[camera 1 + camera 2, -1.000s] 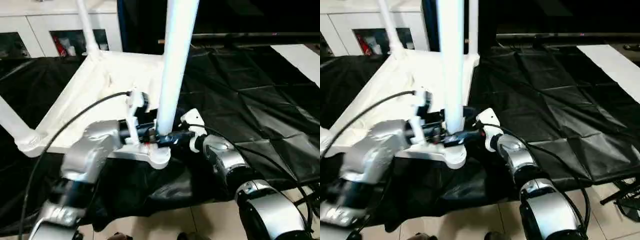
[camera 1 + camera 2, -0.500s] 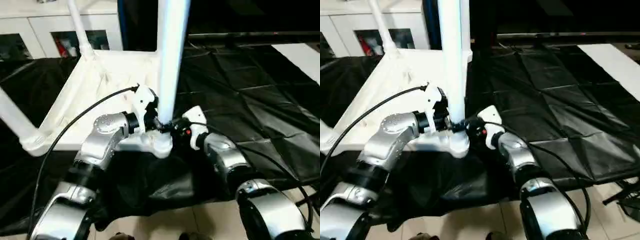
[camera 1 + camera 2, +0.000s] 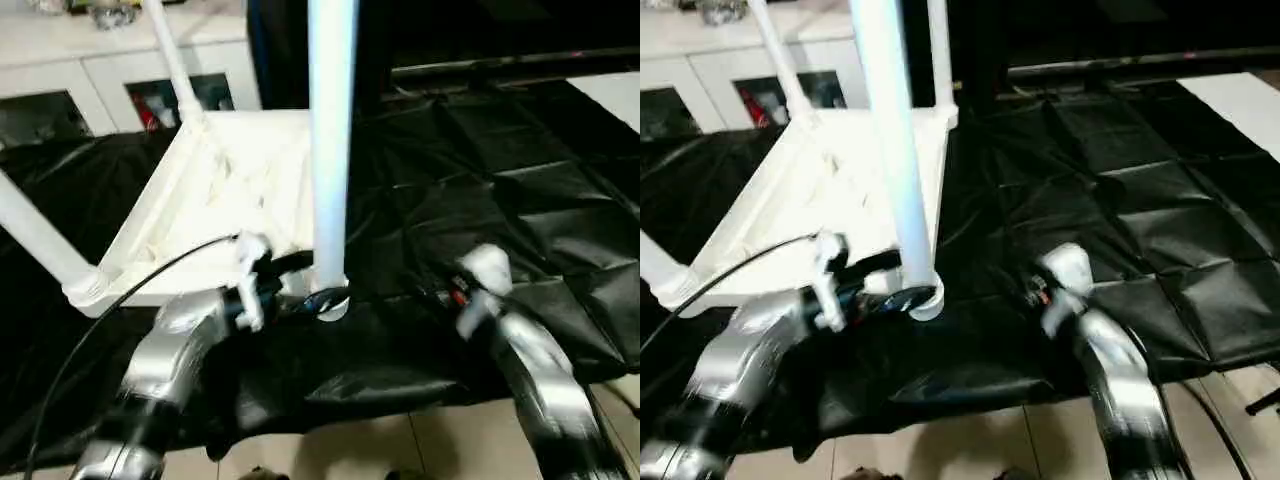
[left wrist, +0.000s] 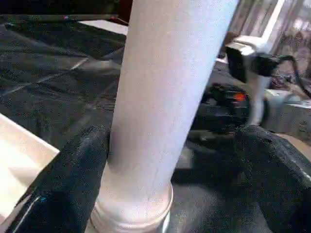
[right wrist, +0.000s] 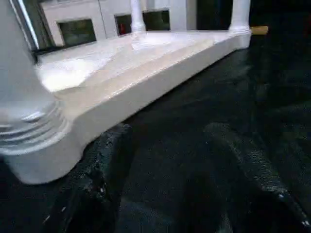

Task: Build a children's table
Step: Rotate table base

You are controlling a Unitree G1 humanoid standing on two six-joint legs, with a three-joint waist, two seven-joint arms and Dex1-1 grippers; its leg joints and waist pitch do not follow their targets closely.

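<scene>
The white tabletop [image 3: 225, 190] lies upside down on the black-draped work table. A white leg [image 3: 330, 150] stands upright in its near right corner socket [image 3: 330, 300]. Three more legs stand in the other corners: near left [image 3: 40, 240], far left [image 3: 170, 60], far right [image 3: 938, 50]. My left gripper [image 3: 305, 288] is open around the base of the near right leg [image 4: 165, 97], one finger [image 4: 73, 184] against it and the other finger [image 4: 277, 179] apart. My right gripper [image 3: 435, 290] is open and empty, a hand's width right of that corner [image 5: 43, 131].
Black wrinkled cloth [image 3: 520, 180] covers the work table, and its front edge hangs over a tiled floor [image 3: 340, 450]. White cabinets [image 3: 60, 80] stand behind the tabletop. A black cable [image 3: 120, 300] runs along my left forearm.
My right gripper has pulled back to the right, away from the leg's base. My left gripper stays at the leg's base while its forearm has dropped lower. The camera has shifted too.
</scene>
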